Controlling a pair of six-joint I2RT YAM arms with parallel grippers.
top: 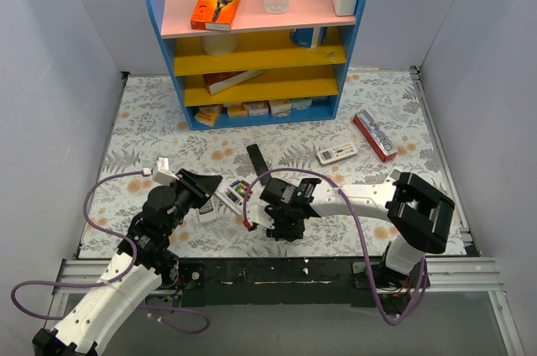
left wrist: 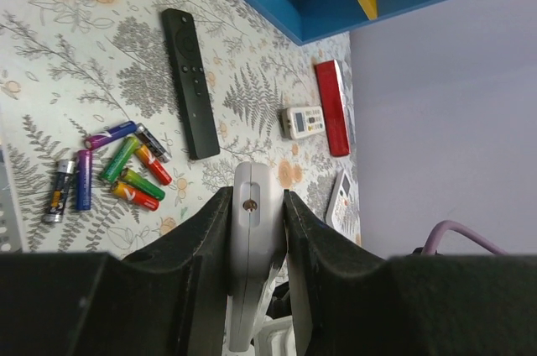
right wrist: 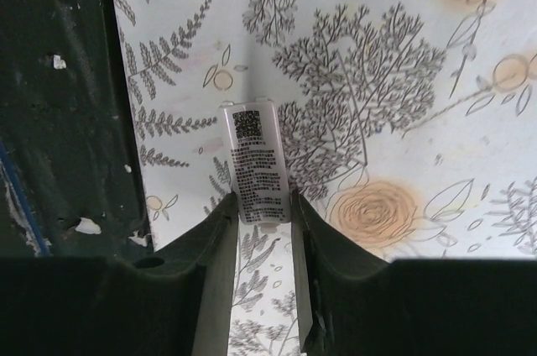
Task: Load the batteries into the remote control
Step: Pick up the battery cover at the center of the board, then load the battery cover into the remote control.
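Remote control: the black remote control (left wrist: 189, 83) lies flat on the floral cloth (right wrist: 394, 79), untouched. In the left wrist view it is beyond and to the left of the left gripper (left wrist: 256, 201).
Batteries: the batteries (left wrist: 126, 171) lie loose in a cluster just beside the remote's near end, apart from both grippers. They are red-green, purple and dark cells.
Left gripper: nearly pressed together, pinching a thin grey-white piece with a screw hole (left wrist: 250, 230) edge-on between its fingers.
Right gripper: the right gripper (right wrist: 264, 205) points down at the cloth, nearer the table edge than the remote. Its jaws are narrow, the tips against both long edges of a white QR-labelled piece (right wrist: 256, 163) at its near end.
Behind: a red box (left wrist: 333, 108) and a white display remote (left wrist: 302, 121) sit well apart from the cells.
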